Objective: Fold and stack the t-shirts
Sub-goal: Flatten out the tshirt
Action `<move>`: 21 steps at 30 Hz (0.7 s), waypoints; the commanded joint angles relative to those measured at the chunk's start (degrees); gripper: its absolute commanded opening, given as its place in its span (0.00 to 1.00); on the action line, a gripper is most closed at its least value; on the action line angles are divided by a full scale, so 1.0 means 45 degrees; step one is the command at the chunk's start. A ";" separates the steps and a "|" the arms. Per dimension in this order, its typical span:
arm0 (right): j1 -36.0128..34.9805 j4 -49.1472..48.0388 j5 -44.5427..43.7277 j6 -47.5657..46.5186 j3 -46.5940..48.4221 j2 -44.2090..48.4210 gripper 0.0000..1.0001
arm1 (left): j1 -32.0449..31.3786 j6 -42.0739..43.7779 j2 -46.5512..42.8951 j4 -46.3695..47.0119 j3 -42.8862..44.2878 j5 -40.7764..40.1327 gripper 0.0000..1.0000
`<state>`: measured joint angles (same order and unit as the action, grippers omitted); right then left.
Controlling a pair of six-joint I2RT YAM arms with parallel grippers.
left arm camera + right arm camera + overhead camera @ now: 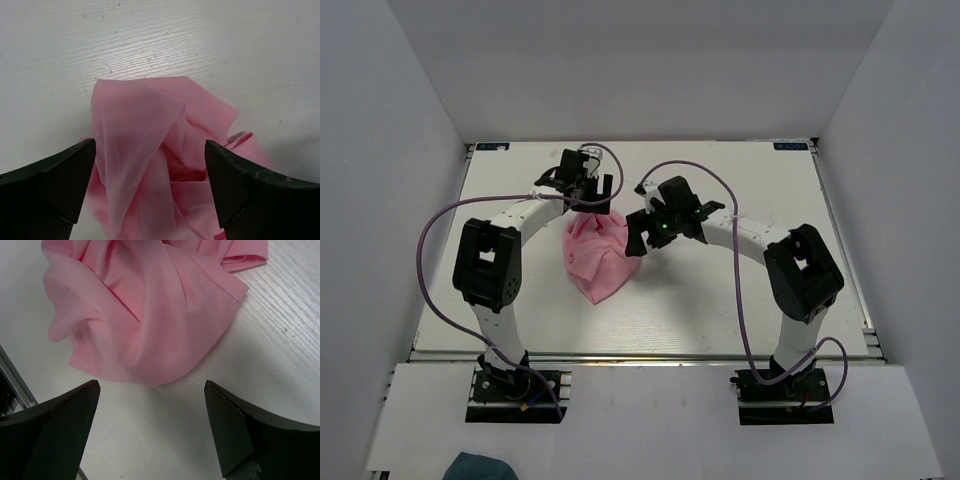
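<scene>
One light pink t-shirt [597, 256] lies crumpled in a heap on the white table, left of the middle. My left gripper [596, 192] is open over the heap's far end. In the left wrist view the shirt [150, 115] fills the gap between the open gripper [150, 144] and its black fingers [60, 175]; I cannot tell whether they touch the fabric. My right gripper [638, 235] is open just right of the heap. In the right wrist view the shirt [150, 315] lies just beyond the empty, open gripper [151, 383], with bare table between the fingers.
The white table [740, 290] is enclosed by grey walls at the back and sides. A small dark teal cloth [480, 466] lies off the table at the near left, by the left arm's base. A metal rail [10, 375] shows at the left of the right wrist view.
</scene>
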<state>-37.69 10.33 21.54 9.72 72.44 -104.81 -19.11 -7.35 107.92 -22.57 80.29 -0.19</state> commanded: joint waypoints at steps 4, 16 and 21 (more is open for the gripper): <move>-0.0412 -0.0107 -0.0236 0.0224 0.0639 -0.0282 0.91 | -0.0147 0.0736 -0.0097 -0.0258 0.0361 -0.0483 1.00; -0.0999 -0.0087 -0.1348 0.0126 0.0874 -0.0789 0.91 | -0.0147 -0.0044 0.0435 -0.0710 0.1300 -0.2263 0.00; -0.1174 -0.0320 -0.2168 0.0009 0.1361 -0.1414 0.60 | -0.0147 -0.0181 -0.0894 0.0404 0.0069 -0.1562 0.00</move>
<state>-42.39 10.37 15.00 9.69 75.70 -110.02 -19.62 -6.98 110.65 -24.32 82.41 -8.03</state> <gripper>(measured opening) 0.682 0.029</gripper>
